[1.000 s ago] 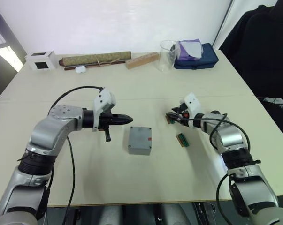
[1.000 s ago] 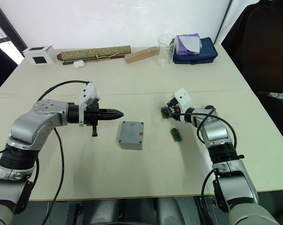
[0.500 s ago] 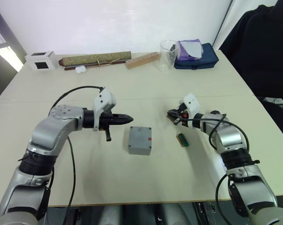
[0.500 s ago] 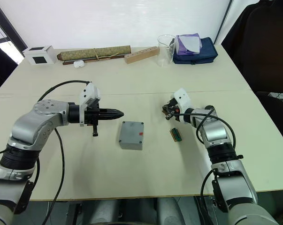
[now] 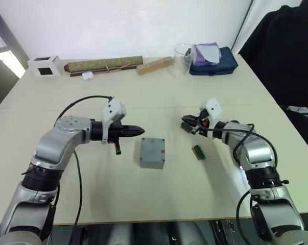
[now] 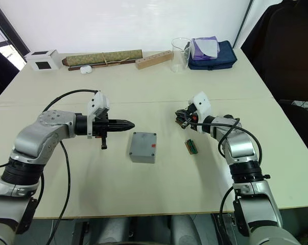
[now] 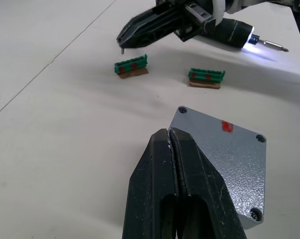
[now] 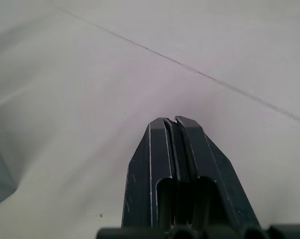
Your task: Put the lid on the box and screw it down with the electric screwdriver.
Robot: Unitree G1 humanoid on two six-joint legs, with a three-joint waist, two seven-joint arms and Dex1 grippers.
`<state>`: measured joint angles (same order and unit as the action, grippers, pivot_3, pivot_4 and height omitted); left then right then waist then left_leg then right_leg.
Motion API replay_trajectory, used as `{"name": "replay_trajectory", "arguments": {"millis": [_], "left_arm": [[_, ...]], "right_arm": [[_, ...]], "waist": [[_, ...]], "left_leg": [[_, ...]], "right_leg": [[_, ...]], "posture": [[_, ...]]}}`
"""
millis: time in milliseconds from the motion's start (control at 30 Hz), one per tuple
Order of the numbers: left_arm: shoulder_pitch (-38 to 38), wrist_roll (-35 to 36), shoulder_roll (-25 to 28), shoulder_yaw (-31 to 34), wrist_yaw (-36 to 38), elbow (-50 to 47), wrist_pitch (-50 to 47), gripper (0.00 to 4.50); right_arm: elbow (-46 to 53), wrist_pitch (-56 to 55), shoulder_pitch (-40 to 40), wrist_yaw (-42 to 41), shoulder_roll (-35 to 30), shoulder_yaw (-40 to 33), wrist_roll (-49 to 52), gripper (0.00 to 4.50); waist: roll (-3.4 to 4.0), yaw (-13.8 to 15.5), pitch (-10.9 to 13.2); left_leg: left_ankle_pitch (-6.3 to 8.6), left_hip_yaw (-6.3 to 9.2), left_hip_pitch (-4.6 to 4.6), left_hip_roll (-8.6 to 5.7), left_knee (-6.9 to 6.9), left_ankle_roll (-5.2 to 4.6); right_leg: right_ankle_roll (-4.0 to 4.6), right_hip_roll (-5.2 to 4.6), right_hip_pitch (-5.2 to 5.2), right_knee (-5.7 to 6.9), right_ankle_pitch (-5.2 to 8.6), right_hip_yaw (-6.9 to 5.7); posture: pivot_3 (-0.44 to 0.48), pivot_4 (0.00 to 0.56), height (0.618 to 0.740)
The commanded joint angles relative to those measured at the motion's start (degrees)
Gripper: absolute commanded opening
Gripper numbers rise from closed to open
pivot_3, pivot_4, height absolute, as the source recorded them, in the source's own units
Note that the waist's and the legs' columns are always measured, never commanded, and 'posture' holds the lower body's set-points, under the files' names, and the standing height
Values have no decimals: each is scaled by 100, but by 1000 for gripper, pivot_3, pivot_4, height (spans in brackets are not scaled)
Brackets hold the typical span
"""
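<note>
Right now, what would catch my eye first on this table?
Probably the small grey box with a red mark, sitting closed on the middle of the table between the two arms. The left tool and the right tool both hang above the table with fingers shut, pointing toward each other. Two little green blocks lie near the right tool, one just beside the box's right.

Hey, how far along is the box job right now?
Done: the lid sits on the box. In hand: a small screw in the right gripper; the left gripper is shut and empty. Left: take the electric screwdriver and drive the screws; I can't tell whether any are in.
</note>
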<state>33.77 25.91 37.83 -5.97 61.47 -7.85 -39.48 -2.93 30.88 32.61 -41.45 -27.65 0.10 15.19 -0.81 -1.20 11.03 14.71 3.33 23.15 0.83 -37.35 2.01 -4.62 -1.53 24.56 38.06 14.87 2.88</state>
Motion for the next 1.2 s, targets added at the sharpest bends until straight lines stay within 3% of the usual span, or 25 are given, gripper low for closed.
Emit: {"name": "replay_trajectory", "arguments": {"millis": [33, 333, 1200], "left_arm": [[-191, 296, 301, 270, 205, -345, -152, 0], [-810, 518, 651, 309, 430, -744, -115, 0], [-668, 346, 501, 205, 281, -535, 16, 0]], "right_arm": [[1458, 276, -319, -30, -87, -170, 444, 76], [2880, 713, -1094, 210, 79, 416, 660, 76], [2390, 620, -1253, 289, 138, 799, 468, 76]], "waist": [[0, -5, 0], [-1, 5, 0], [-1, 6, -1]], "left_leg": [[0, 2, 0, 0, 1, 0], [0, 3, -2, 0, -2, 0], [0, 3, -3, 1, -1, 0]], "right_leg": [[0, 0, 0, -1, 0, 0], [0, -1, -3, 0, 1, 0], [0, 0, -3, 0, 1, -1]], "posture": [[0, 150, 740], [0, 150, 740], [0, 150, 740]]}}
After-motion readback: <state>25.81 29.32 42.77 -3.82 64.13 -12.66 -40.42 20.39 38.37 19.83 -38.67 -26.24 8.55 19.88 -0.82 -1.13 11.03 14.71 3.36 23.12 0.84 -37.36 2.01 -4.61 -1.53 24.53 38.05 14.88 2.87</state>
